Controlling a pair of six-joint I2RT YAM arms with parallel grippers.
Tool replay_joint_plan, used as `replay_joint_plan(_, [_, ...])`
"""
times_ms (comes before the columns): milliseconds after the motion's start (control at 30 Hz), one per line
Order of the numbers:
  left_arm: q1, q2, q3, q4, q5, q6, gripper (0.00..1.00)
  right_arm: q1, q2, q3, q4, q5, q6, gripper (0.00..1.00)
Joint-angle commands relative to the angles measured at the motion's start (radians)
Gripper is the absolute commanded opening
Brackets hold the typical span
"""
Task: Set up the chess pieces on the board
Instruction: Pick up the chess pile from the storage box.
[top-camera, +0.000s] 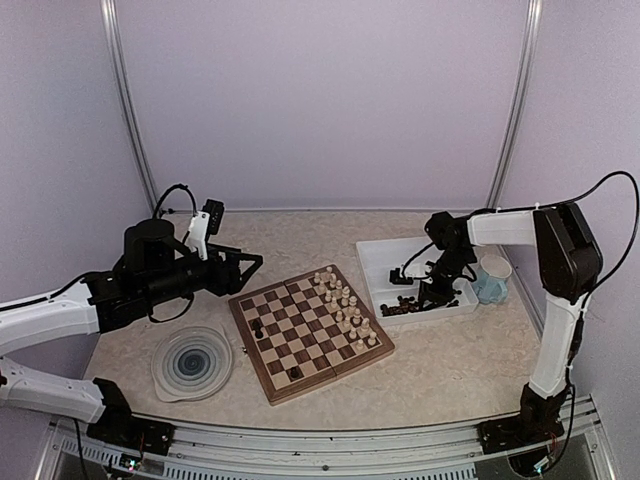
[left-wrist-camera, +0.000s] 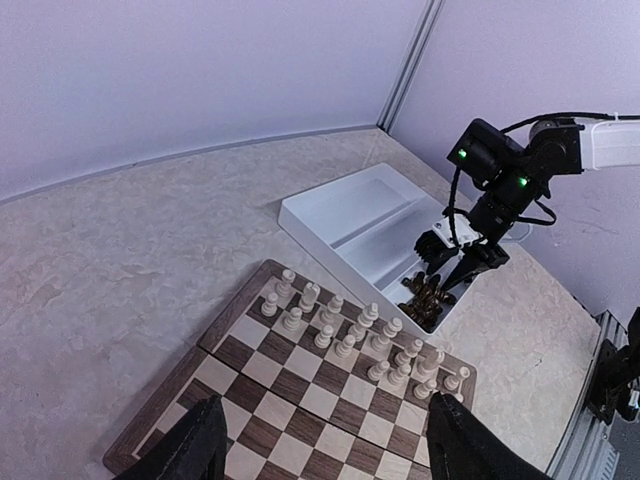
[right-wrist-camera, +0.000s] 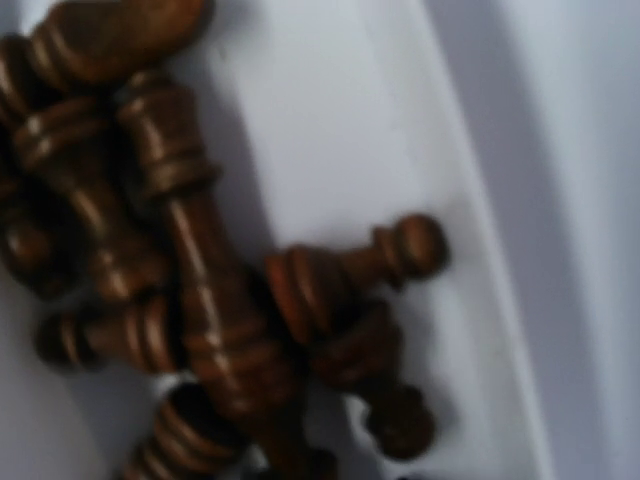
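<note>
Currently the left tool hangs wide open and empty over the board's dark-side edge. The right tool is down in the white tray, at the heap of dark pieces; can't tell its grip. Cream pieces stand in two rows along the board's tray side. The board lies mid-worktop.
</note>
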Motion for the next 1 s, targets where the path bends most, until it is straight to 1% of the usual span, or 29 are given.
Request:
replay_joint_plan(0, [-0.006, 0.009, 0.035, 0.027, -0.007, 0.013, 0.68, 0.030, 0.034, -0.023, -0.076, -0.001, -0.080, 0.36])
replay_joint_plan(67, [-0.006, 0.009, 0.031, 0.030, -0.006, 0.014, 0.68, 0.037, 0.024, -0.035, -0.071, -0.006, -0.087, 0.36])
replay_joint_plan(233, [-0.006, 0.016, 0.013, 0.068, 0.003, 0.000, 0.69, 0.045, 0.017, -0.031, -0.051, -0.029, -0.071, 0.31])
replay_joint_plan(367, [-0.008, 0.034, 0.010, 0.091, 0.017, -0.006, 0.68, 0.066, 0.013, -0.032, -0.029, -0.039, -0.073, 0.34])
replay_joint_plan(400, [-0.008, 0.036, 0.010, 0.097, 0.020, -0.006, 0.68, 0.075, 0.016, -0.030, -0.024, -0.041, -0.075, 0.33])
replay_joint_plan(433, [-0.007, 0.040, 0.010, 0.103, 0.022, -0.006, 0.68, 0.084, 0.023, -0.027, -0.022, -0.042, -0.075, 0.31])
replay_joint_plan(567, [-0.009, 0.053, 0.010, 0.125, 0.036, -0.013, 0.68, 0.106, 0.059, 0.001, -0.037, -0.050, -0.075, 0.12])
replay_joint_plan(633, [-0.012, 0.059, 0.012, 0.132, 0.037, -0.015, 0.68, 0.106, 0.051, 0.014, -0.056, -0.059, -0.074, 0.06])
replay_joint_plan(733, [-0.020, 0.069, 0.016, 0.140, 0.035, -0.015, 0.68, 0.104, 0.003, 0.011, -0.059, -0.059, -0.075, 0.03])
replay_joint_plan(967, [-0.046, 0.121, 0.039, 0.172, 0.039, -0.009, 0.68, 0.076, -0.104, 0.009, -0.091, -0.074, -0.068, 0.02])
